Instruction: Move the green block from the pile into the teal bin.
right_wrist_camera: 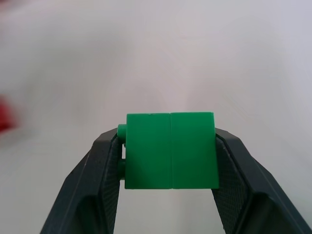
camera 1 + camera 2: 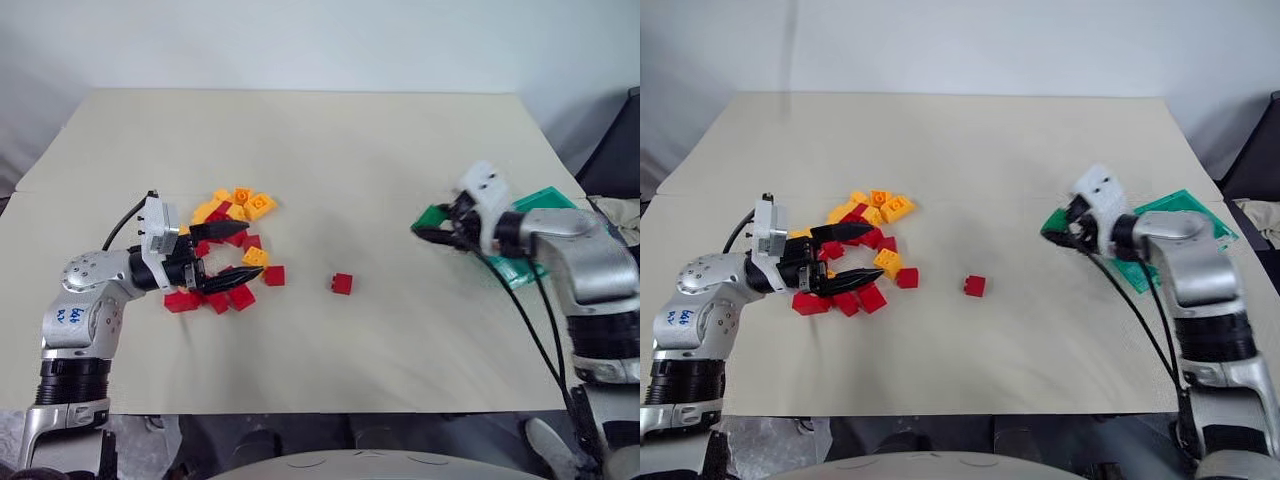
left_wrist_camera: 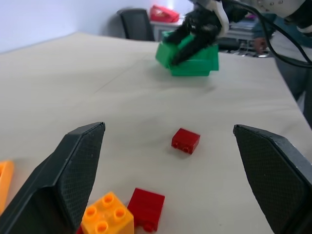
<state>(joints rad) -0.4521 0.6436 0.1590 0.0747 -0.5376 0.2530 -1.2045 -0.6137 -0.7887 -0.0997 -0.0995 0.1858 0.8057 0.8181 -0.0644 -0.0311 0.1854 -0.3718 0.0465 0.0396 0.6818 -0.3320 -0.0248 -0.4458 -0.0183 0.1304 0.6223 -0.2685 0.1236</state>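
A small green studded plastic brick [image 1: 169,150] sits pinched between the two black jaws of the right gripper [image 2: 440,232], held above the desk beside the near-left corner of the shallow teal plastic bin [image 2: 545,200]; whether the brick is clear of the bin's wall cannot be told. The bin lies at the desk's right edge, partly hidden behind the right arm.

Across the desk, the left gripper [image 2: 232,255] hangs with its jaws spread wide and nothing between them, just over the near side of a loose pile of red and orange-yellow studded plastic bricks [image 2: 232,215]. One red brick [image 2: 342,283] lies alone between the pile and the bin.

The pale beige desk [image 2: 330,150] stands before a plain white wall, with a dark chair [image 3: 136,22] beyond it.
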